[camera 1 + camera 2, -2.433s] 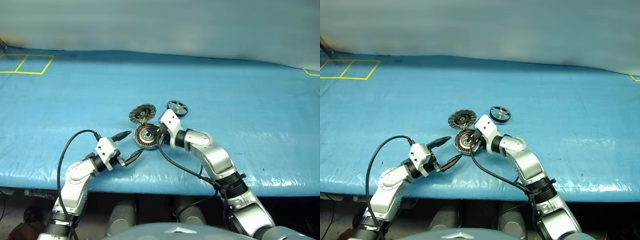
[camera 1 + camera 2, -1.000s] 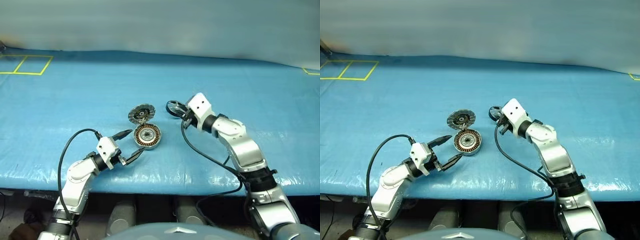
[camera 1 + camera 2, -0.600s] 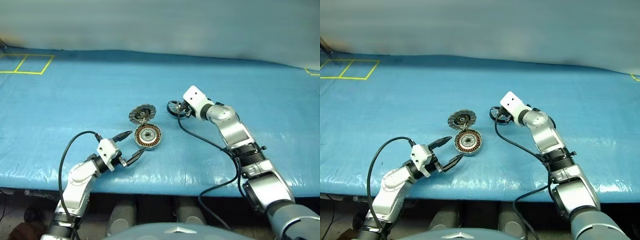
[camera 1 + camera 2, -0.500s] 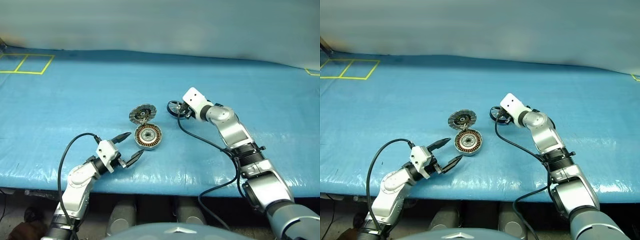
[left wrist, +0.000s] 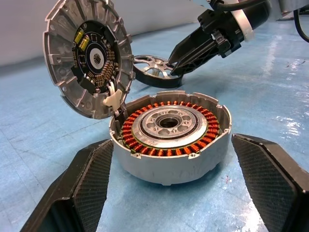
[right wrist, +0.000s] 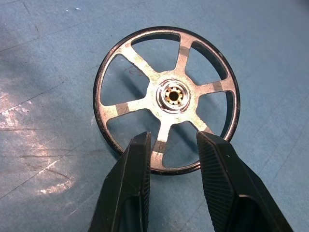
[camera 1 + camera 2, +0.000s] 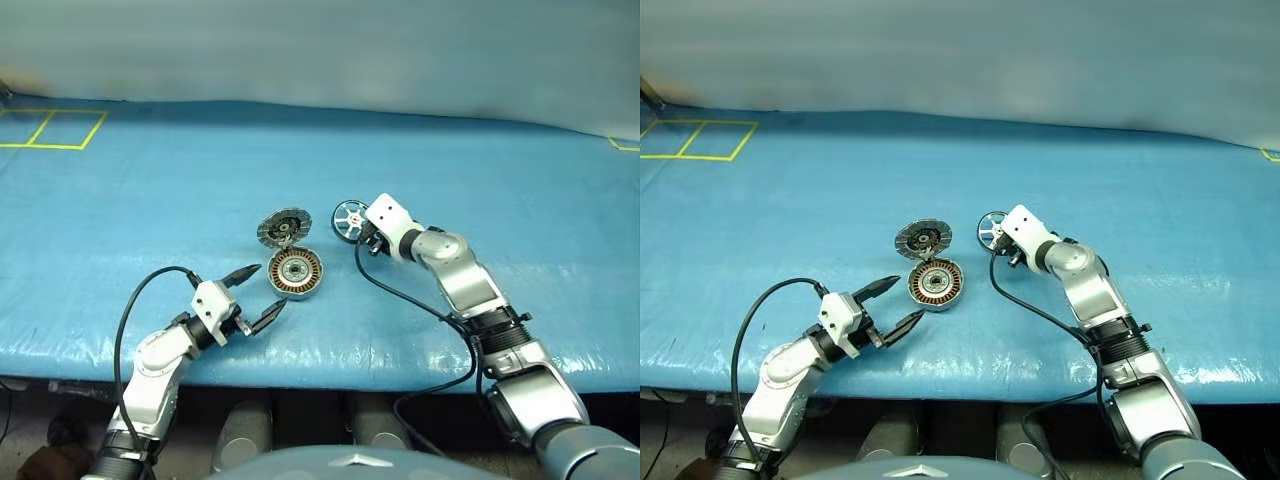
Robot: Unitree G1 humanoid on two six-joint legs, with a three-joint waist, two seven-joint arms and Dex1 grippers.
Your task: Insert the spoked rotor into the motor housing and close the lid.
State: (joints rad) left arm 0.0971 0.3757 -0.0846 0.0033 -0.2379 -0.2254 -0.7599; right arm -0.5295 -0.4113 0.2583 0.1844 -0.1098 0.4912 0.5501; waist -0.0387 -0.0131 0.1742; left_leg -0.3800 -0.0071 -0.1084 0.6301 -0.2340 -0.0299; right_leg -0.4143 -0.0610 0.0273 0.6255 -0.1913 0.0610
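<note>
Two claws, right claw [image 6: 169, 145] straddling spoked rotor [image 6: 166, 99] rim (contact unclear)

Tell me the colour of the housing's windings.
Copper-orange windings ring the motor housing, clearest in the left wrist view.

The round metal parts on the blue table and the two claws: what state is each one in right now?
motor housing: open, windings showing, no rotor inside.
lid: swung up on its hinge.
spoked rotor: outside the housing, not gripped.
left claw: wide open, straddling the housing.
right claw: part-open over the rotor's rim.
</note>
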